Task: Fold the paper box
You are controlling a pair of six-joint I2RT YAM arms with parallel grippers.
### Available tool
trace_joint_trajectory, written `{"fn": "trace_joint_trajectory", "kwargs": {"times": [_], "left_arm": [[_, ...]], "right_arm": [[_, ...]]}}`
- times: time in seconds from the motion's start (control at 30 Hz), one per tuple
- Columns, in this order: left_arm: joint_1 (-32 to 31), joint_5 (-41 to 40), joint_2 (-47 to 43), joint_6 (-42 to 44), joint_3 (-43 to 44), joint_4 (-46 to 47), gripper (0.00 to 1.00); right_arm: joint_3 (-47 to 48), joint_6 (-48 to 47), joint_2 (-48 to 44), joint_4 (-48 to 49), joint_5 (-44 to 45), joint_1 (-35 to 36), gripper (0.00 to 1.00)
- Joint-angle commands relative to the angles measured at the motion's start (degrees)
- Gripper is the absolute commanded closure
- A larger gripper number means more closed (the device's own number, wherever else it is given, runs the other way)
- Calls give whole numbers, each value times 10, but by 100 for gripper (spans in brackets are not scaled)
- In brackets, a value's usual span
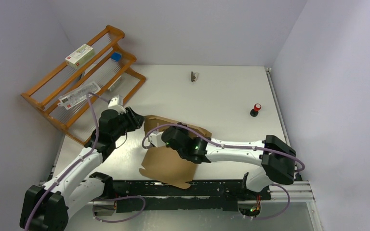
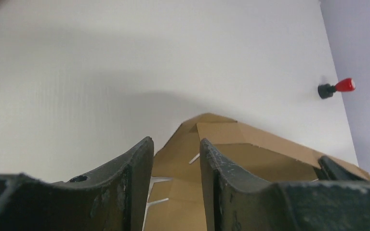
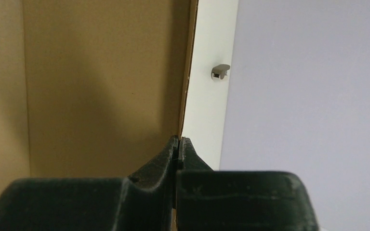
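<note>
Raising a side panel looks like the step in hand. On the white table (image 1: 231,91), the paper box (image 1: 168,166) lies mid-table toward the near edge. It is part folded, with far panels tilted up and the near flap flat. Right gripper (image 3: 178,144) is pinched tight on a standing panel's edge. Left gripper (image 2: 176,144) hovers at the box's far-left corner, jaws narrowly apart, gripping nothing. Next, probably: left takes or presses the corner flap inward while right steadies its panel upright.

One paper box (image 1: 166,166), two arms (image 1: 77,168) (image 1: 236,146), one rack (image 1: 113,32)
</note>
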Motion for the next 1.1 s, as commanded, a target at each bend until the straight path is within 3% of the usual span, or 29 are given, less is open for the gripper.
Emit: {"fn": "trace_joint_trajectory", "kwargs": {"times": [0.0,0.13,0.4,0.57,1.07], "left_arm": [[20,-20,-6,-3,47,-12,53],[35,-12,19,6,80,-8,50],[39,73,137,36,103,31,48],[39,155,143,44,91,83,46],[38,216,132,34,54,77,62]], "right_arm": [[-41,-81,-20,92,50,5,100],[-74,-142,-36,181,58,5,100],[-86,-150,-40,190,49,18,100],[-94,-156,-31,198,58,25,100],[-101,-121,-14,205,53,26,100]]}}
